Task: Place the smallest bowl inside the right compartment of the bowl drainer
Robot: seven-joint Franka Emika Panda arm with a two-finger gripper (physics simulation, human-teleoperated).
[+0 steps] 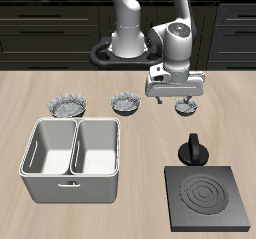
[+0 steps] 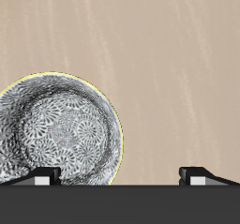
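Right of centre in the exterior view, the gripper [image 1: 186, 103], fingers apart, hovers over the smallest bowl [image 1: 186, 108]; grasping and transfer to the bowl drainer [image 1: 72, 186] remain.

you see the smallest bowl [image 2: 58, 129]: grey-silver, floral-etched inside, pale yellow-lit rim. bowl drainer [image 1: 72, 186], lower left of the exterior frame: plain light grey. tabletop [image 1: 160, 128]: tan wood grain. slab [image 1: 209, 199], lower right: dark, concentric rings.

— Where do we see the bowls?
— Three in a row behind the drainer [image 1: 72, 158]; the smallest bowl [image 1: 186, 107] lies at one end, under the gripper [image 1: 175, 96].
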